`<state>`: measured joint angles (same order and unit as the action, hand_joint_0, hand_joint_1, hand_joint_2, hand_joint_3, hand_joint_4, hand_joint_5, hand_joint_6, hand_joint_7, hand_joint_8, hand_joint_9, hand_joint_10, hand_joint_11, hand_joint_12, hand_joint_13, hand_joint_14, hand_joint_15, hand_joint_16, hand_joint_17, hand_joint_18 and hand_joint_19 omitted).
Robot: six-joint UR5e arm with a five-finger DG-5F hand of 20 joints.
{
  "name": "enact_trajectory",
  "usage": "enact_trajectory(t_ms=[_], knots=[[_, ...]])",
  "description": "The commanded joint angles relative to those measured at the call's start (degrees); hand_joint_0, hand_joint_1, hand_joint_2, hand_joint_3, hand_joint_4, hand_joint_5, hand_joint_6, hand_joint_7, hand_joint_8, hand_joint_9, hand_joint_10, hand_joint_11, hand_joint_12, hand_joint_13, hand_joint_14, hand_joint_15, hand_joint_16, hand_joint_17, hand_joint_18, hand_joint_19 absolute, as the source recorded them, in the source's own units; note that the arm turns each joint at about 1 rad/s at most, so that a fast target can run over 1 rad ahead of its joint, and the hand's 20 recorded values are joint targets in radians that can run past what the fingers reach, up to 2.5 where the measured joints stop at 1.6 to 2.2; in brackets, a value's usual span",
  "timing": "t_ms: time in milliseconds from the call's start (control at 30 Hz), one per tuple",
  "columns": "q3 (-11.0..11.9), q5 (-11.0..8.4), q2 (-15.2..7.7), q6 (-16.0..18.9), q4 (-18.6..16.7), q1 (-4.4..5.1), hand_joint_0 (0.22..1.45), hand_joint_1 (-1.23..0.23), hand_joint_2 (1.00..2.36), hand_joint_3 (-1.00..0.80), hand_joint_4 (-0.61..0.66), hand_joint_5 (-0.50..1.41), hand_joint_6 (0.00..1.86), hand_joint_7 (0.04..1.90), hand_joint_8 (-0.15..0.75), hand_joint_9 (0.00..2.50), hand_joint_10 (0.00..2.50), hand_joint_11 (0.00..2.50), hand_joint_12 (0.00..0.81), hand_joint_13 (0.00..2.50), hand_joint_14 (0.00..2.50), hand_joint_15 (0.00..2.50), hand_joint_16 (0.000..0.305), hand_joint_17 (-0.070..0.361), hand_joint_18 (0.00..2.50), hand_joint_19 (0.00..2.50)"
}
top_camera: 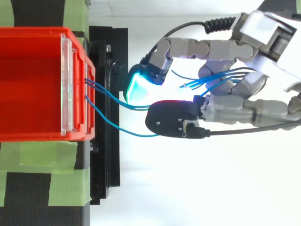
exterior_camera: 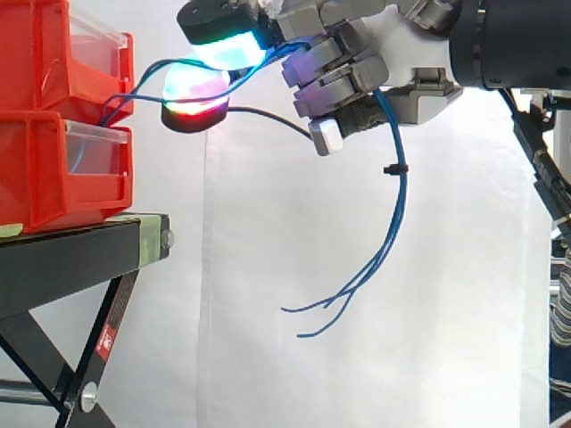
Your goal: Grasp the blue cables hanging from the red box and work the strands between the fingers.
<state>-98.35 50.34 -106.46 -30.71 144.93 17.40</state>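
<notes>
The cables point(exterior_camera: 400, 183) vanish inside the hand point(exterior_camera: 357, 80), which is curled round them. From the bin point(exterior_camera: 53, 160) at 9 o'clock they run toward 3, loose ends trailing toward 7.

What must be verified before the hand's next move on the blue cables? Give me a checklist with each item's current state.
1. Grip: the hand has its fingers curled round the blue cables: ok.
2. Anchor: the strands leave the front of the red bin and span across to the hand: ok.
3. Slack: that span sags in curves and is not pulled taut: ok.
4. Free run: below the hand the cables hang loose, clear of the black stand: ok.
5. Every strand inside the grip: cannot tell.
</notes>
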Motion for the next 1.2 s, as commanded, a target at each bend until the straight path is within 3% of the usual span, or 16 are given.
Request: enact_trajectory(t_ms=[0, 33, 67, 100, 133, 167, 233, 333, 467, 500, 567, 600, 700, 800, 900, 1167], knots=[[0.0, 0.02, -0.1, 0.0, 0.0, 0.00, 1.34, -0.70, 1.15, 0.39, 0.05, 0.83, 0.02, 1.30, 0.532, 1.78, 2.50, 2.50, 0.684, 1.96, 2.50, 1.71, 0.243, 0.182, 2.50, 0.60], [0.0, 0.02, 0.0, 0.0, 0.0, -0.09, 1.16, -0.72, 1.37, 0.21, 0.14, 0.77, 0.02, 1.22, 0.532, 1.78, 2.50, 2.50, 0.684, 1.96, 2.50, 1.71, 0.243, 0.182, 2.50, 0.60], [0.0, 0.02, 0.0, 0.0, 0.1, 0.00, 0.89, -0.68, 1.66, -0.04, 0.24, 0.74, 0.02, 1.14, 0.532, 1.78, 2.50, 2.50, 0.684, 1.96, 2.50, 1.71, 0.243, 0.182, 2.50, 0.60], [0.0, 0.02, 0.0, 0.0, 0.0, 0.00, 0.71, -0.63, 1.82, -0.22, 0.32, 0.70, 0.02, 1.07, 0.532, 1.78, 2.50, 2.50, 0.684, 1.96, 2.50, 1.71, 0.243, 0.182, 2.50, 0.60], [0.0, 0.02, -0.1, 0.0, 0.0, 0.00, 0.66, -0.61, 1.81, -0.31, 0.33, 0.64, 0.02, 0.98, 0.532, 1.78, 2.50, 2.50, 0.684, 1.96, 2.50, 1.71, 0.243, 0.182, 2.50, 0.60], [0.0, 0.02, 0.0, 0.0, 0.0, 0.00, 0.72, -0.64, 1.70, -0.28, 0.32, 0.63, 0.02, 0.98, 0.532, 1.78, 2.50, 2.50, 0.684, 1.96, 2.50, 1.71, 0.243, 0.182, 2.50, 0.60], [0.0, 0.02, 0.0, 0.1, 0.1, 0.00, 1.21, -0.71, 1.14, 0.20, 0.24, 0.67, 0.02, 0.98, 0.532, 1.78, 2.50, 2.50, 0.684, 1.96, 2.50, 1.71, 0.243, 0.182, 2.50, 0.60], [0.0, 0.11, 0.0, 0.5, 0.3, 0.00, 1.38, -0.70, 1.01, 0.35, 0.20, 0.74, 0.02, 1.02, 0.532, 1.78, 2.50, 2.50, 0.684, 1.96, 2.50, 1.71, 0.243, 0.182, 2.50, 0.60], [0.0, 0.20, -0.1, 0.9, 0.3, -0.09, 1.32, -0.73, 1.07, 0.25, 0.25, 0.71, 0.02, 0.98, 0.532, 1.78, 2.50, 2.50, 0.684, 1.96, 2.50, 1.71, 0.243, 0.182, 2.50, 0.60], [0.0, 0.20, 0.0, 0.9, 0.3, -0.18, 1.24, -0.74, 1.07, 0.19, 0.28, 0.68, 0.02, 0.97, 0.532, 1.78, 2.50, 2.50, 0.684, 1.96, 2.50, 1.71, 0.243, 0.182, 2.50, 0.60], [0.0, 0.28, 0.0, 0.9, 0.3, -0.27, 0.98, -0.74, 1.23, -0.10, 0.32, 0.61, 0.02, 0.97, 0.532, 1.78, 2.50, 2.50, 0.684, 1.96, 2.50, 1.71, 0.243, 0.182, 2.50, 0.60], [0.0, 0.20, 0.0, 0.9, 0.3, -0.27, 0.93, -0.74, 1.00, -0.19, 0.33, 0.52, 0.02, 0.97, 0.532, 1.78, 2.50, 2.50, 0.684, 1.96, 2.50, 1.71, 0.243, 0.182, 2.50, 0.60], [0.0, 0.28, 0.0, 0.9, 0.3, -0.27, 0.80, -0.65, 1.01, -0.56, 0.32, 0.41, 0.02, 1.01, 0.532, 1.78, 2.50, 2.50, 0.684, 1.96, 2.50, 1.71, 0.243, 0.182, 2.50, 0.60], [0.0, 0.28, -0.1, 0.9, 0.3, -0.27, 0.80, -0.68, 1.01, -0.63, 0.30, 0.39, 0.02, 1.05, 0.532, 1.78, 2.50, 2.50, 0.684, 1.96, 2.50, 1.71, 0.243, 0.182, 2.50, 0.60], [0.0, 0.28, -0.1, 0.9, 0.3, -0.27, 0.94, -0.73, 1.01, -0.51, 0.30, 0.40, 0.02, 1.11, 0.532, 1.78, 2.50, 2.50, 0.684, 1.96, 2.50, 1.71, 0.243, 0.182, 2.50, 0.60], [0.0, 0.20, 0.0, 0.9, 0.3, -0.44, 1.09, -0.71, 1.02, -0.37, 0.27, 0.45, 0.01, 1.18, 0.532, 1.78, 2.50, 2.50, 0.684, 1.96, 2.50, 1.71, 0.243, 0.182, 2.50, 0.60]])
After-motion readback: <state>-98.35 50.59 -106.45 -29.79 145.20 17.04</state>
